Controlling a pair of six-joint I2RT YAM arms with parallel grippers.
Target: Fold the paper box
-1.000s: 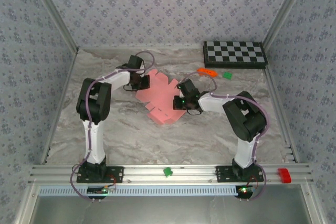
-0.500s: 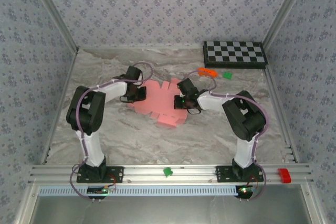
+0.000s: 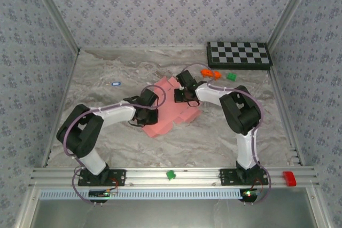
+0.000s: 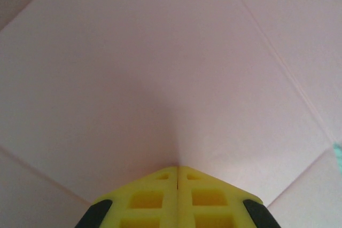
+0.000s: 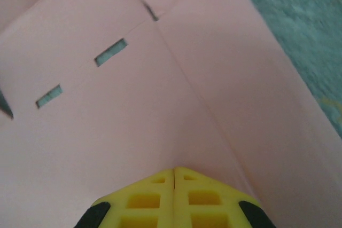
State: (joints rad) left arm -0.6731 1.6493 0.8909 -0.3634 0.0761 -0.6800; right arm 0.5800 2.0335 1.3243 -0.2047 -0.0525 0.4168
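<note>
We meet over the paper box [image 3: 172, 111] at mid-table.
It lies on the grey marbled table [image 3: 101, 78] between flowered walls [image 3: 160, 4]; left gripper [image 4: 177, 168] and right gripper [image 5: 174, 170] press it, fingers closed together.

Paper box [image 3: 168, 113] partly beneath left arm [image 3: 115, 115] and right arm [image 3: 214, 92]; blue speck [image 3: 115, 84] too small for identification.

Marble table [image 3: 107, 68], paper box [image 3: 170, 117], checkerboard [image 3: 239, 54]
</note>
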